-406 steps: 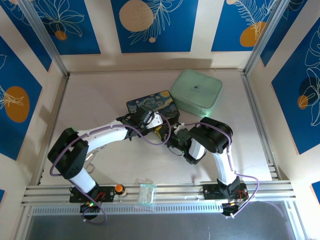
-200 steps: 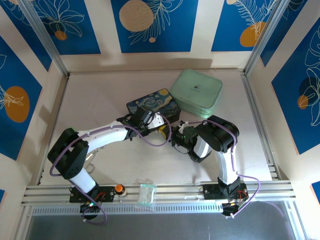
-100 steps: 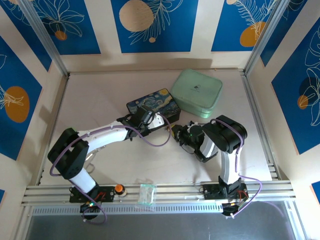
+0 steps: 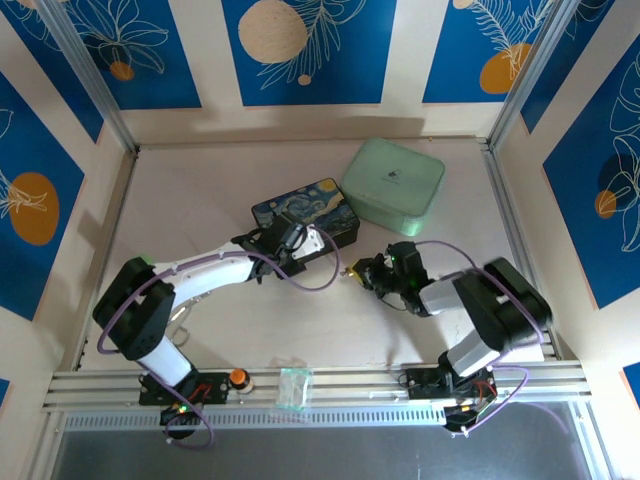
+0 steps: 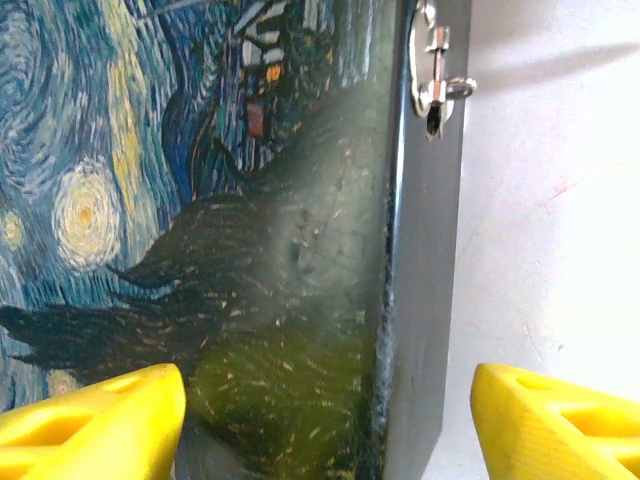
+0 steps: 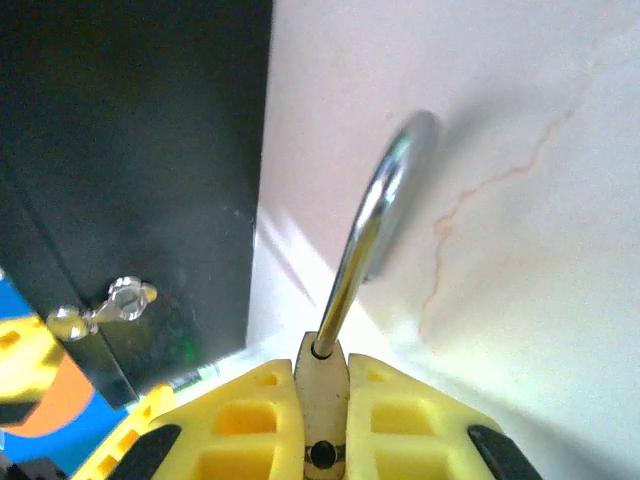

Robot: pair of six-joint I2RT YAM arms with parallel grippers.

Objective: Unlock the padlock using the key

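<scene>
Your right gripper (image 6: 320,385) pinches the small brass padlock (image 6: 352,270) by its body, beside the dark box painted with a starry night (image 5: 200,200). Hold that pinch firm; your left gripper (image 5: 325,420) hangs spread above the lid, so lift it straight, clear of the metal clasp (image 5: 437,70)

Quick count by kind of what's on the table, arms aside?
Boxes: 2, the painted box and the green case.
Padlocks: 1, the padlock, clamped in the right gripper.
Total: at least 4, with the looped metal thing by the left arm.
</scene>
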